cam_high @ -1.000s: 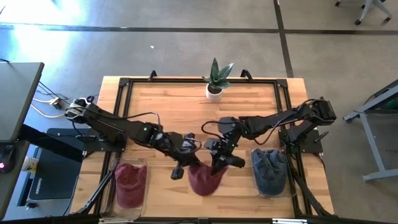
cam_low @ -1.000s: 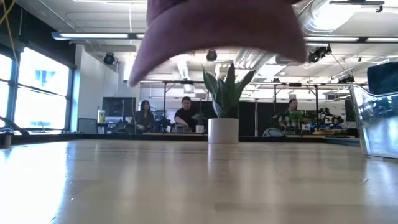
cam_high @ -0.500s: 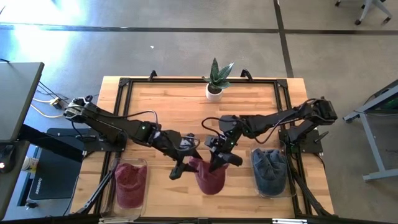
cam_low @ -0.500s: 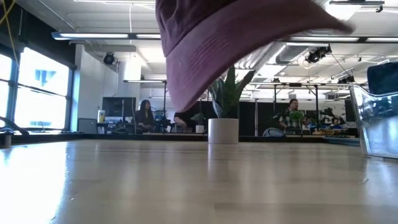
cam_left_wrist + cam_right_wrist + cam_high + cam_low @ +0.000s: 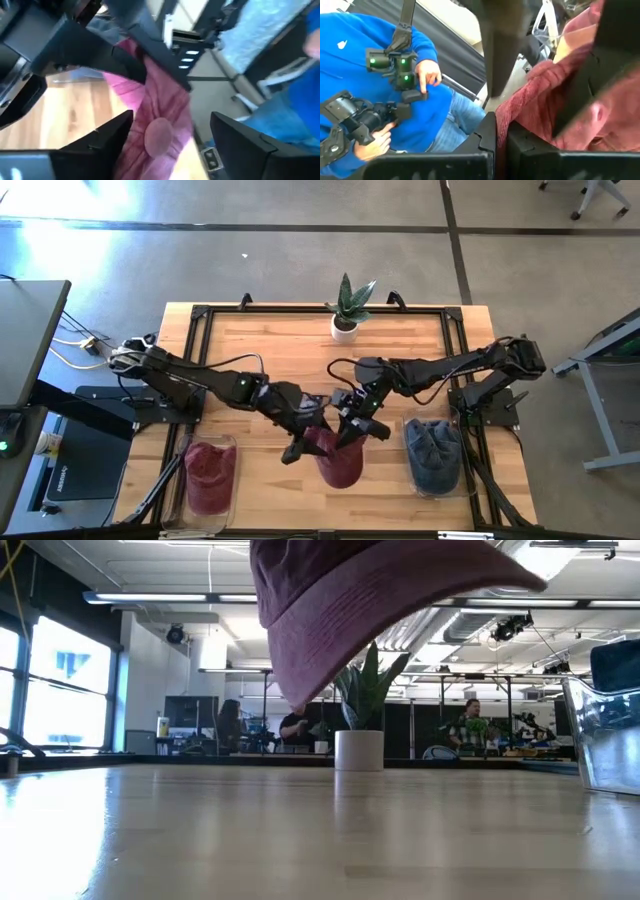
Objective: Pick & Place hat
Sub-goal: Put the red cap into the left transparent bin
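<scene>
While the maroon hat (image 5: 335, 462) is held up off the table (image 5: 270, 355), at abt 6 o'clock on the near edge between the two bins, the handover has to be finished cleanly. From table height the hat is seen hanging clear of the wood, brim tilted, nothing under it. The right gripper (image 5: 356, 426) is clamped shut on the hat's edge; cloth is seen pinched between its fingers in the right wrist view. The left gripper (image 5: 308, 432) sits just beside it at abt 9 o'clock of the hat, jaws apart, hat fabric lying between them but not gripped.

Judgement: left gripper should be closed on the cloth to take the hat over, and the right's pinch kept firm until then, since the hat hangs from one edge only. Likely target is a near bin: one at 7 o'clock (image 5: 208, 476) already holds a maroon hat, one at 5 o'clock (image 5: 435, 457) a blue-grey hat. Farther off, at 12 o'clock, a potted plant (image 5: 346, 312) is well clear.
</scene>
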Robot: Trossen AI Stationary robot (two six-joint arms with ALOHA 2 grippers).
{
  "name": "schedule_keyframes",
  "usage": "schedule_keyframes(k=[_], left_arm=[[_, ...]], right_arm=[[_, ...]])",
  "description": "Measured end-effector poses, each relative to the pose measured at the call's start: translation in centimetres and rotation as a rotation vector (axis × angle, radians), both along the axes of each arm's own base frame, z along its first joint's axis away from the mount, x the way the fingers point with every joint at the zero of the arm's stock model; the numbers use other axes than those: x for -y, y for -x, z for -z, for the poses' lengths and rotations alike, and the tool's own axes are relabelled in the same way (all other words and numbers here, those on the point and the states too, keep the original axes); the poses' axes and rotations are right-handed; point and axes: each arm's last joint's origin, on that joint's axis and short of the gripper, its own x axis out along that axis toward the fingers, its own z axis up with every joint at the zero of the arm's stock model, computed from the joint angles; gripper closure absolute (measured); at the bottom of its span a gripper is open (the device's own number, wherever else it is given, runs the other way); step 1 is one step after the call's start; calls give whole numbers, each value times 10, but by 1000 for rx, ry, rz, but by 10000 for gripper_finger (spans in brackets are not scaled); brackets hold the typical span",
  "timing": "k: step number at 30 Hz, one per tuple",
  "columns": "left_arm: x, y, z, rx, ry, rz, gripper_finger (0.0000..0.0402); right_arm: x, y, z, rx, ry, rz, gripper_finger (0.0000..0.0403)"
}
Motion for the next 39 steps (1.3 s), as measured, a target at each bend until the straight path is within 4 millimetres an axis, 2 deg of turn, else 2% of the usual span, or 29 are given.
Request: schedule_keyframes(k=[5,10,15,17,23,30,33,39], left_arm=[[-5,0,0,-19,53,81,199],[-4,0,-1,-22,65,100,277],[-3,-1,-5,8,99,128,372],[-2,-1,-9,39,128,156,393],[-3,2,-26,147,186,228,398],[-8,10,-36,115,268,232,400],[-10,18,-44,114,294,228,400],[-8,47,-54,1,309,203,401]], right_arm=[[-3,1,1,-10,-1,-14,399],[-4,2,0,-18,-7,-15,400],[-5,9,-12,13,-8,-10,398],[-6,13,-17,26,-12,-14,399],[-14,22,-30,35,-34,15,387],[-10,26,-34,-5,-89,-48,279],[-7,30,-39,12,-91,-70,246],[-1,50,-55,86,-5,12,236]])
